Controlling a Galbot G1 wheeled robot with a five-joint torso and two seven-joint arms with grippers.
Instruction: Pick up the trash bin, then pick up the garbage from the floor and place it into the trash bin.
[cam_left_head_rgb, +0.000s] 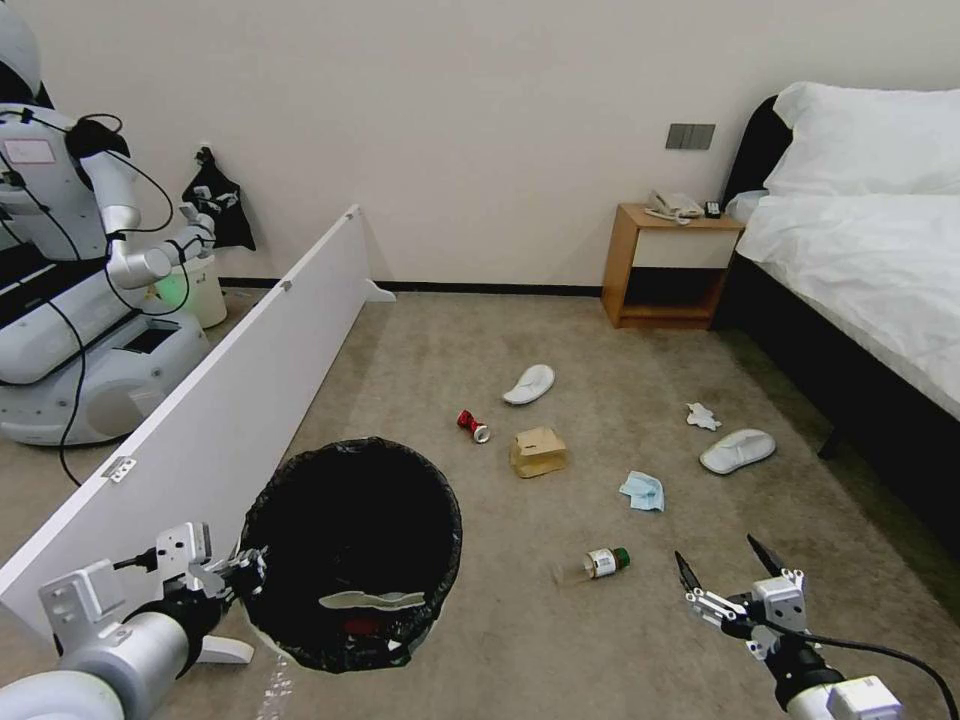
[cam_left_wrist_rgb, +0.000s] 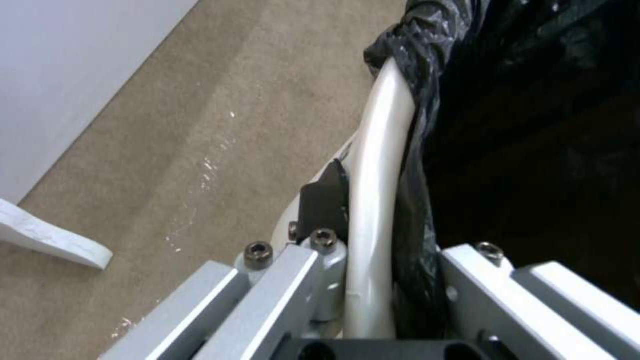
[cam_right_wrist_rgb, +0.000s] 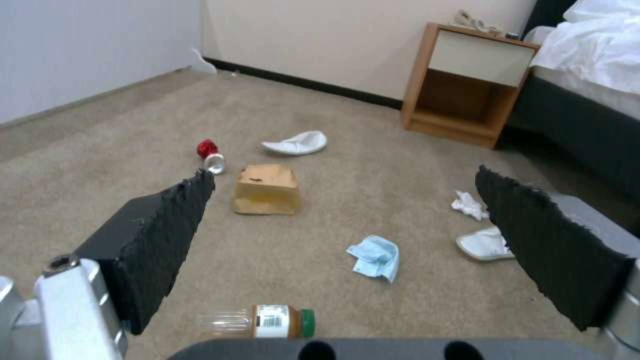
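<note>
My left gripper (cam_left_head_rgb: 245, 575) (cam_left_wrist_rgb: 380, 260) is shut on the rim of the trash bin (cam_left_head_rgb: 350, 550) (cam_left_wrist_rgb: 377, 165), a white bin with a black liner, lifted off the carpet. A white scrap and something red lie inside it. My right gripper (cam_left_head_rgb: 730, 570) (cam_right_wrist_rgb: 343, 175) is open above the floor (cam_left_head_rgb: 560, 640), short of the green-capped bottle (cam_left_head_rgb: 595, 565) (cam_right_wrist_rgb: 267, 321). Farther out lie a blue mask (cam_left_head_rgb: 643, 491) (cam_right_wrist_rgb: 375, 256), cardboard box (cam_left_head_rgb: 538, 451) (cam_right_wrist_rgb: 267, 190), red can (cam_left_head_rgb: 472, 425) (cam_right_wrist_rgb: 210, 152), tissue (cam_left_head_rgb: 703, 416) (cam_right_wrist_rgb: 469, 205) and two slippers (cam_left_head_rgb: 529, 384) (cam_left_head_rgb: 737, 450).
A long white partition board (cam_left_head_rgb: 220, 400) runs along my left, with another robot (cam_left_head_rgb: 70, 280) and a second white bin (cam_left_head_rgb: 200, 290) behind it. A wooden nightstand (cam_left_head_rgb: 668, 265) and a bed (cam_left_head_rgb: 860, 250) stand at the right.
</note>
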